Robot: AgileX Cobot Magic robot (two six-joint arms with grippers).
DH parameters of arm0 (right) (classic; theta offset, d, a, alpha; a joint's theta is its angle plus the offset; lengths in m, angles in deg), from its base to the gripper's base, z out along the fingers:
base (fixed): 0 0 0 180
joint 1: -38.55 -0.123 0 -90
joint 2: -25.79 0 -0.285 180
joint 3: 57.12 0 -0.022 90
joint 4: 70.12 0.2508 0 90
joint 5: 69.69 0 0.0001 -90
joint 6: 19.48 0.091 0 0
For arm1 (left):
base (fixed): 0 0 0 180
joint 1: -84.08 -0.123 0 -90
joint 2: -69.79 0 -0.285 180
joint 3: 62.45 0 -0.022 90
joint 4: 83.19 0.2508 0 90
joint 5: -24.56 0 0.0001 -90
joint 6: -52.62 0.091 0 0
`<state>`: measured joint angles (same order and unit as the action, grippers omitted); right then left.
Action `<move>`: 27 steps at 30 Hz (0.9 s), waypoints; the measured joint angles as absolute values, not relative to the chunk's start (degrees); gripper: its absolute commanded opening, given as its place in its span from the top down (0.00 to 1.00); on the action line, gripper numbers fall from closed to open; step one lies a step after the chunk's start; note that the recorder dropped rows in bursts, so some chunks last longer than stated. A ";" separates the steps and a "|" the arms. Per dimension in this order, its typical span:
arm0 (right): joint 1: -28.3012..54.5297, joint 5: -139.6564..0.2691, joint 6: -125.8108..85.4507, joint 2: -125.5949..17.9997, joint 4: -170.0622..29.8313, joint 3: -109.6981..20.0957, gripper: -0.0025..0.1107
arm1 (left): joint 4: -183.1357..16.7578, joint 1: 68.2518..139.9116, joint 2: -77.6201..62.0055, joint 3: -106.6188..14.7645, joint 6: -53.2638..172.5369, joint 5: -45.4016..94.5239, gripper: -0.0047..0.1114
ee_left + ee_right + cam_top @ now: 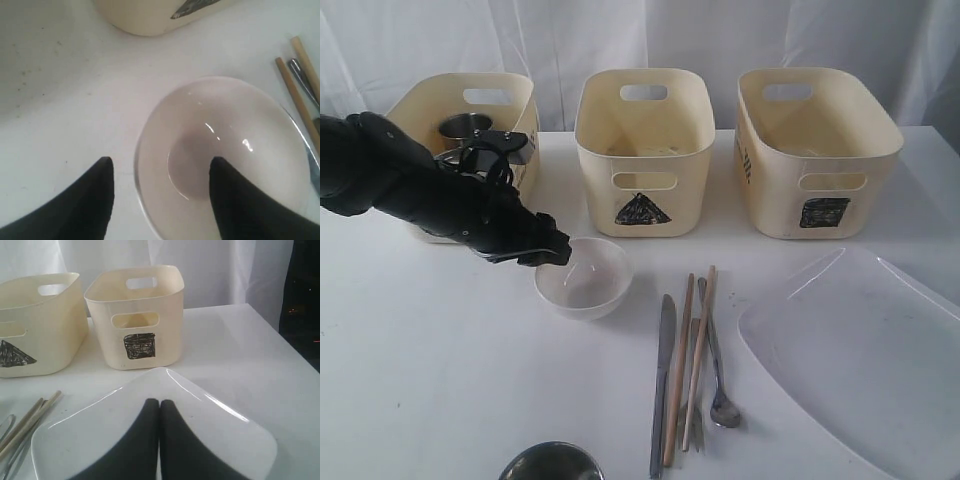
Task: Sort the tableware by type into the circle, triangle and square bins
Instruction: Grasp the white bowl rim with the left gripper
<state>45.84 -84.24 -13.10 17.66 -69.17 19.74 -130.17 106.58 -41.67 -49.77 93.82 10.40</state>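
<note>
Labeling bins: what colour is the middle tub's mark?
Black scribbled triangle on the cream tub, clearest in exterior view.

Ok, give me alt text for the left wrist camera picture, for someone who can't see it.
The left claw, open, straddles the rim of a small round white bowl on a white table, one black finger inside the bowl and one outside. Near the bowl are two wooden chopsticks and a cream plastic tub with a black triangle mark.

free: table left of white bowl, probably | blocked: chopsticks right; triangle tub behind
</note>
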 measured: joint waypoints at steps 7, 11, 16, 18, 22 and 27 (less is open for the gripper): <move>45.84 -84.24 -13.10 17.66 -69.17 19.74 0.98 | -130.03 106.58 -41.67 -49.77 92.26 10.48 0.33; 45.84 -84.24 -13.10 17.66 -69.17 19.74 0.98 | -129.84 106.58 -41.67 -49.77 91.89 10.60 0.30; 45.84 -84.24 -13.10 17.66 -69.17 19.74 0.98 | -129.74 106.58 -41.67 -49.77 91.75 10.73 0.30; 45.84 -84.24 -13.10 17.66 -69.17 19.74 0.98 | -129.74 106.58 -41.94 -49.77 91.71 10.93 0.30; 45.84 -84.24 -13.10 17.66 -69.17 19.74 0.98 | -129.74 106.71 -43.35 -49.90 91.71 11.19 0.30; 45.84 -84.24 -13.10 17.66 -69.17 19.74 0.98 | -129.74 106.93 -44.74 -49.90 91.49 11.54 0.30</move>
